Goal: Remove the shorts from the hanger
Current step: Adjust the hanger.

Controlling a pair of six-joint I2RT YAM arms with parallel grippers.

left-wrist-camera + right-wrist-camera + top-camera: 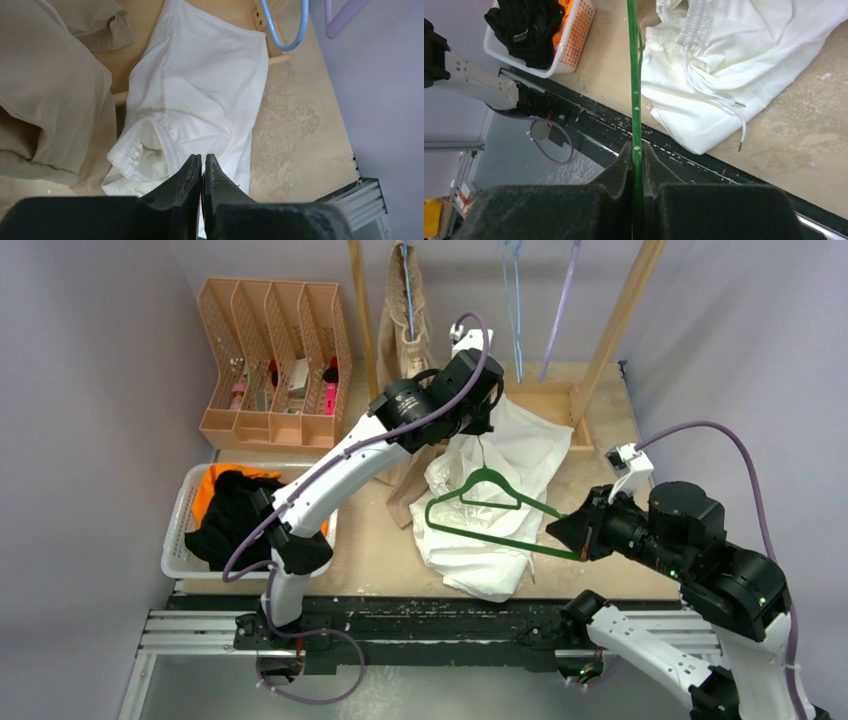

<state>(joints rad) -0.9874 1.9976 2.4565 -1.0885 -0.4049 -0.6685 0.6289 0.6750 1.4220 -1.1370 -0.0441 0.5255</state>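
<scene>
Viewing from above: we find the white shorts (480, 565) heaped on the table (370, 550), with the green hanger (488, 476) held up over them.
Left wrist: the left gripper (202, 159) has its jaws together above the shorts; we cannot tell whether it holds anything.
Right wrist: the right gripper (635, 147) clamps the hanger, which we judge is to steady it.

Two arms, both grippers squeezed tight.
The left arm (330, 470) reaches from the lower left up to the top middle of the overhead view. The left gripper (202, 160) points down, its fingers almost touching. The right arm (700, 540) bends in from the lower right, and the right gripper (636, 147) pinches a green hanger (634, 75).
</scene>
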